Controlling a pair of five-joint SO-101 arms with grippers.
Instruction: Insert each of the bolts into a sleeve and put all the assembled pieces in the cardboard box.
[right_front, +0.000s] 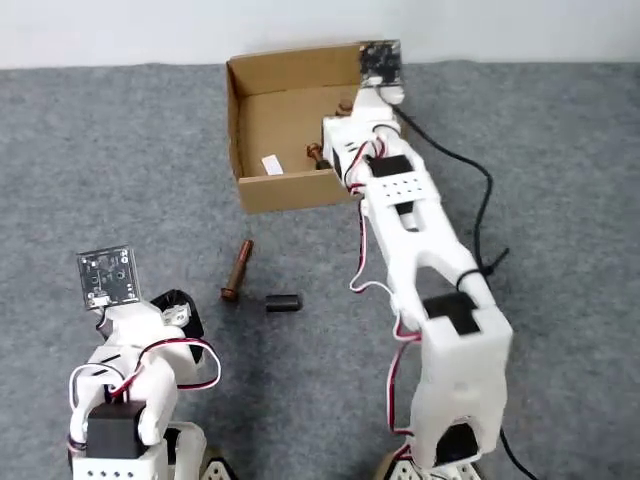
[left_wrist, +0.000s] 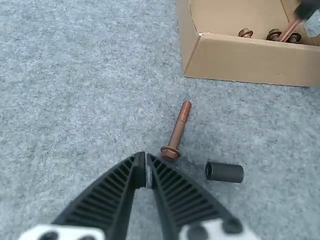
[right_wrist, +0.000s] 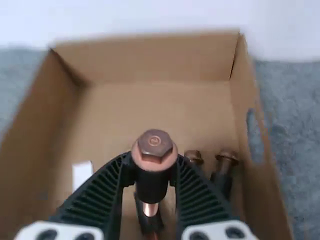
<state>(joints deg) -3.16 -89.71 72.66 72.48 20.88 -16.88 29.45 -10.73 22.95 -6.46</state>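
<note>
Copper bolt (right_wrist: 154, 145), pushed through a black sleeve (right_wrist: 151, 184), hangs over the open box (right_wrist: 145, 60); the right gripper (right_wrist: 152, 165) is clamped on that sleeve just under the bolt's head. Beyond it we see two more bolt heads (right_wrist: 192, 157) low against the box's side wall. Outside the box, on the grey carpet (right_front: 120, 180), we find a loose bolt (left_wrist: 178, 131) lying with its head towards the left gripper (left_wrist: 145, 167), and a loose sleeve (left_wrist: 224, 172) on its side just beside that head, not touching it. We see the left gripper's fingers pressed together, holding nothing, near the loose bolt's head.
</note>
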